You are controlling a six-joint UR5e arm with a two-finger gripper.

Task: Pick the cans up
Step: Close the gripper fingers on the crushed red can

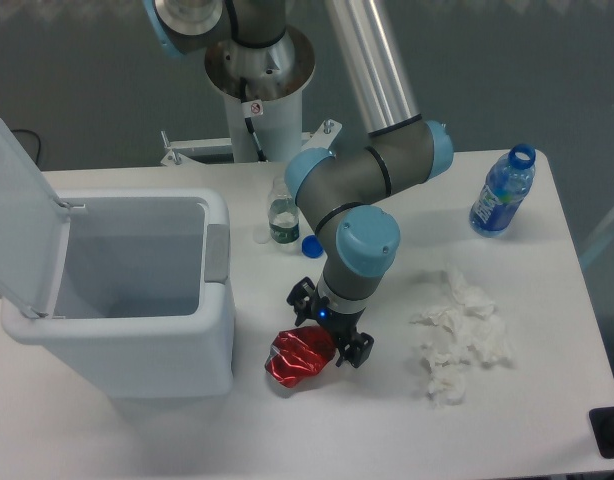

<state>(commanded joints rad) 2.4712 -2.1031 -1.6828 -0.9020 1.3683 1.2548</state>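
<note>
The dented shiny red can (297,359) lies on the white table to the right of the bin. My gripper (328,336) points down right over the can's right end, with its black finger parts either side of that end. The wrist hides the fingertips, so I cannot tell whether they are touching the can, but they are open. The can looks to be resting on the table.
A white open bin (137,300) with its lid up stands at the left, close to the can. Crumpled white tissue (457,335) lies to the right. A clear bottle (281,215) with a loose blue cap (311,243) stands behind the arm. A blue-labelled bottle (503,192) stands far right.
</note>
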